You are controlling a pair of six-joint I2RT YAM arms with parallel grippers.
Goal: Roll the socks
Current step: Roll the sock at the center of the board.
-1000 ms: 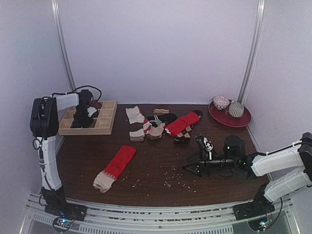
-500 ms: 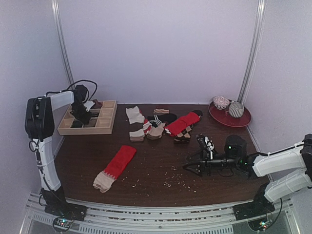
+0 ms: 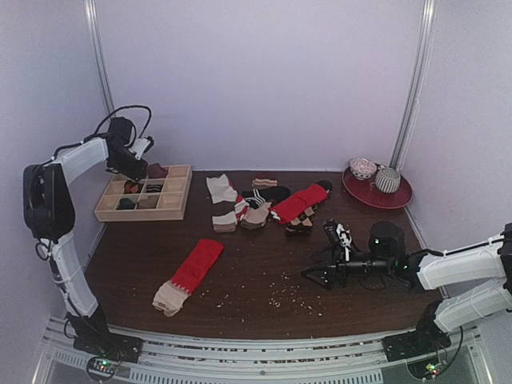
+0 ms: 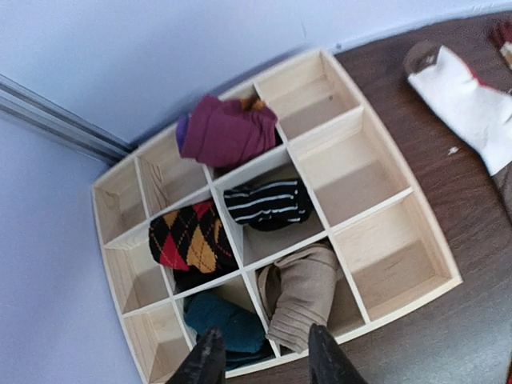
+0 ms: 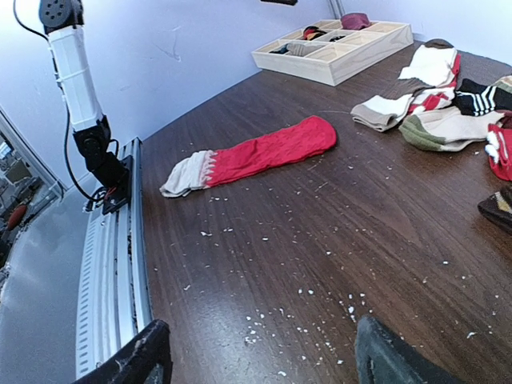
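The red sock (image 3: 190, 274) with a beige end lies flat at the table's front left, and shows stretched out in the right wrist view (image 5: 256, 154). The tan sock (image 4: 308, 292) sits rolled in a front compartment of the wooden tray (image 4: 445, 280). My left gripper (image 3: 134, 166) hangs above the tray (image 3: 144, 214). Its jaws (image 4: 262, 358) are open and hold nothing, well above the tray. My right gripper (image 3: 318, 256) is low over the table at the right, pointing left. It is wide open (image 5: 260, 360) over bare wood.
Other rolled socks fill several tray compartments (image 4: 192, 240). A heap of loose socks (image 3: 260, 204) lies at the table's middle back. A red plate (image 3: 404, 196) with two bowls stands at the back right. White crumbs (image 3: 288, 298) dot the front. Walls close the sides.
My left arm rose and pulled back from the tray, and its jaws opened, leaving the tan roll in its compartment. The right jaws spread wider; the right arm barely moved.
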